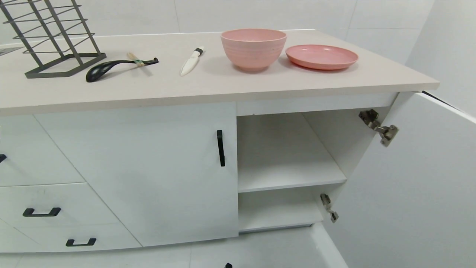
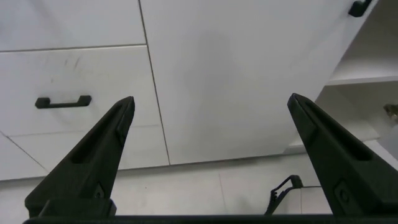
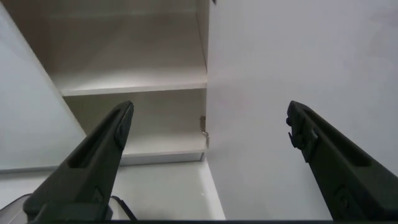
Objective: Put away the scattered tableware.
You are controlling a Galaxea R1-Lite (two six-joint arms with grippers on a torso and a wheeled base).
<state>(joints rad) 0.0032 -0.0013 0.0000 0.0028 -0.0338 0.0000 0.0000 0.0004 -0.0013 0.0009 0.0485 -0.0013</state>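
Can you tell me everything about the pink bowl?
The bowl is pink, round and deep, with faint ridges ringing its outside and a few tiny dark specks. It looks like matte plastic. It stands upright on the counter, toward the back, and what shows of its inside is empty. A pink plate lies close on its right, and a white knife lies apart on its left. Only the counter clearly touches it; I can't tell if the plate does.

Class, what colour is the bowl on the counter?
Pink: the bowl shows best in the head view.
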